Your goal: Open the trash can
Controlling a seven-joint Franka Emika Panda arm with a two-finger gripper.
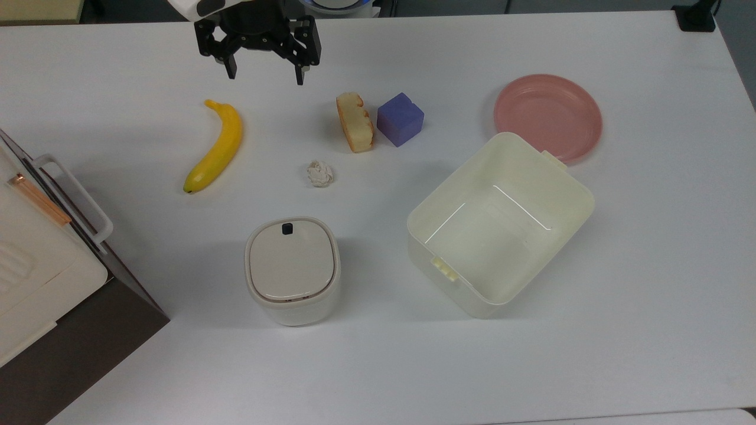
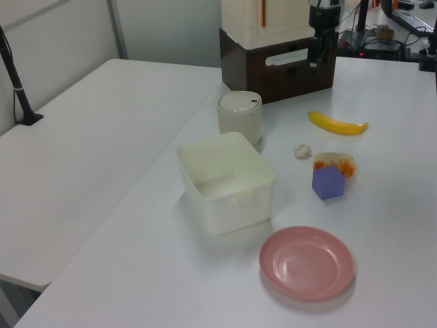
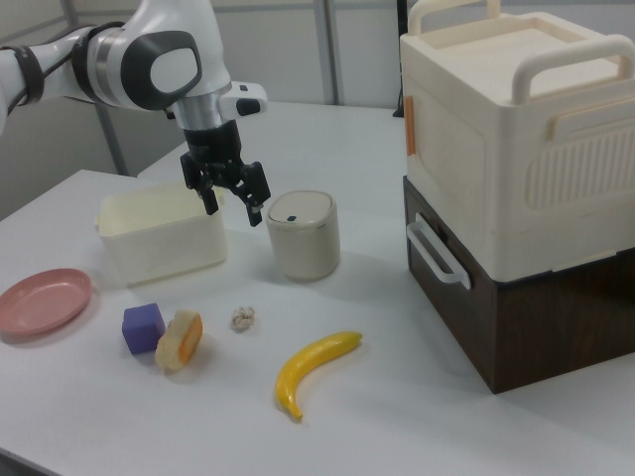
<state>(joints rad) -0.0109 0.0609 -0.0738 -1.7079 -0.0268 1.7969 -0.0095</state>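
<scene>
The trash can [image 1: 292, 268] stands upright in the near-middle of the white table, its beige lid shut flat and its small black button [image 1: 287, 228] on the edge facing the far side. It also appears as the trash can [image 2: 240, 115] and the trash can [image 3: 305, 236]. My gripper [image 1: 264, 77] hangs open and empty above the table's far edge in the top view, well beyond the can and above the banana's tip. In the right view the gripper [image 3: 233, 211] is in the air, apart from the can.
Between gripper and can lie a banana [image 1: 217, 147], a crumpled paper ball [image 1: 319, 173], a bread slice [image 1: 355, 121] and a purple cube [image 1: 400, 119]. A cream tub [image 1: 502, 224] and pink plate [image 1: 548, 117] sit at the top view's right, a white appliance [image 1: 35, 260] at its left.
</scene>
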